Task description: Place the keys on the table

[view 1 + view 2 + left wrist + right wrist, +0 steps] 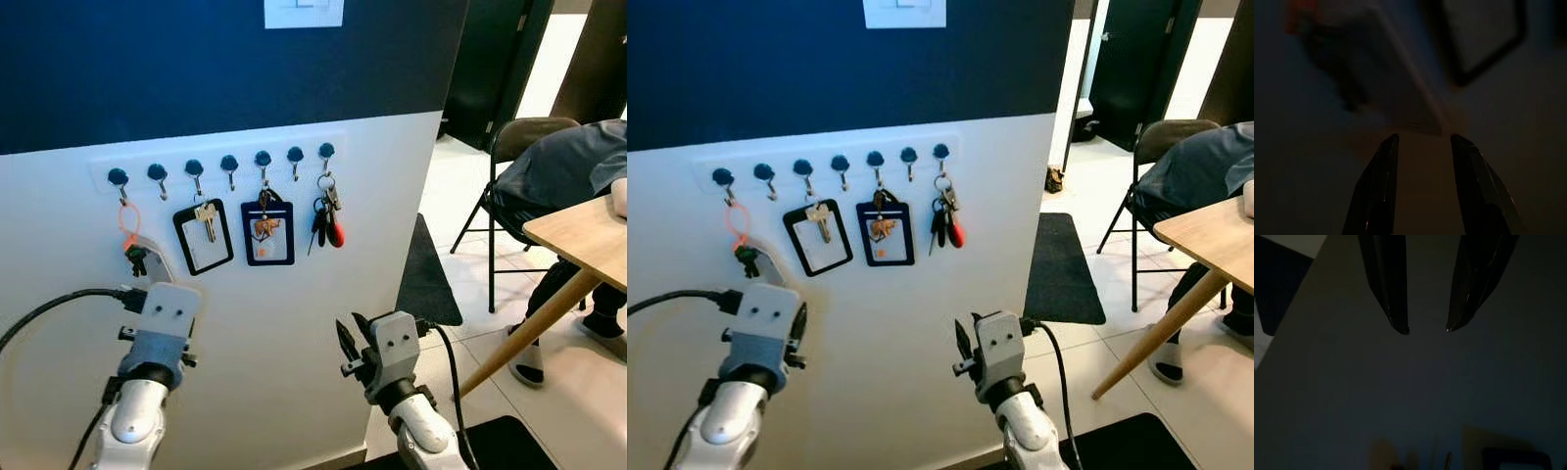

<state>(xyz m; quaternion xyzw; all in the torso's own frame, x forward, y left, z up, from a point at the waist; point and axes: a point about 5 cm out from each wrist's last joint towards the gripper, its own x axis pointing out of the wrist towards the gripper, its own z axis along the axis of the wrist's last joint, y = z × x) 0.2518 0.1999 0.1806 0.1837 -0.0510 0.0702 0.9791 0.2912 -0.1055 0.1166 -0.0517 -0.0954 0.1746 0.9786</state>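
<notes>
A key bunch with a red fob [329,221] hangs from the rightmost hook of a white rack [225,162] on the wall. A silver key [206,223] hangs in front of a black badge holder, and an orange loop with a small black fob [131,238] hangs at the rack's left end. My left gripper [1422,139] is open, raised close to the wall just below the orange loop. My right gripper [349,335] is open too, held lower, under the red-fob keys and well short of them. A wooden table [588,235] juts in at the right.
A second badge holder [267,233] hangs mid-rack. A person [573,166] sits on a folding chair [509,142] at the table, feet on the tiled floor. A black mat [427,274] lies beyond the wall's corner. A light switch [304,12] sits high on the dark wall.
</notes>
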